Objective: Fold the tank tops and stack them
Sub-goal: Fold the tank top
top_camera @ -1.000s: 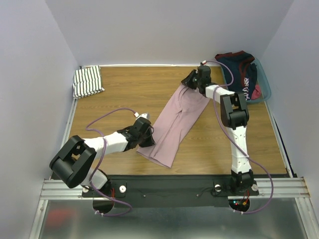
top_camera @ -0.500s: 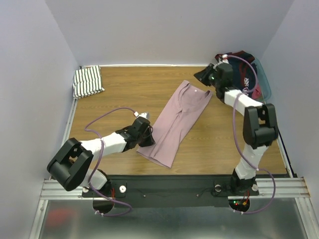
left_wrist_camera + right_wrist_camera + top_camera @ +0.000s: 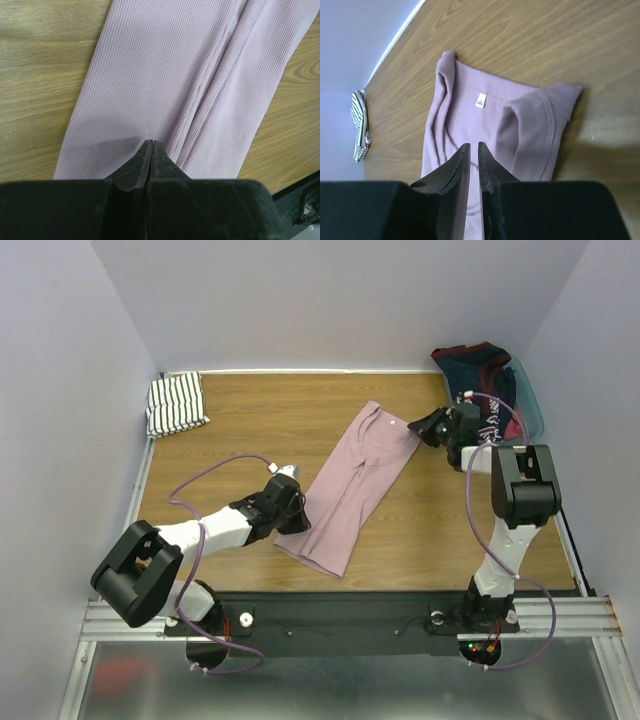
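Note:
The pink-mauve tank top (image 3: 355, 485) lies on the wooden table, folded lengthwise into a long diagonal strip. It also shows in the left wrist view (image 3: 165, 65) and the right wrist view (image 3: 485, 120). The striped tank top (image 3: 175, 405) lies folded in the far left corner and is small in the right wrist view (image 3: 359, 125). My left gripper (image 3: 293, 508) is shut, its tips (image 3: 152, 143) over the lower left part of the pink top, with no cloth visible between them. My right gripper (image 3: 425, 428) is empty with a narrow gap between its jaws (image 3: 474, 145), just right of the top's upper end.
A teal bin (image 3: 535, 415) holding dark navy-and-red clothing (image 3: 485, 380) stands at the back right, close behind my right arm. Walls enclose the table on the left, back and right. A metal rail (image 3: 350, 620) runs along the near edge.
My right gripper has drawn away from the pink top's upper end, swinging right toward the bin side. The top's upper end still has raised folds. The left gripper has stayed put.

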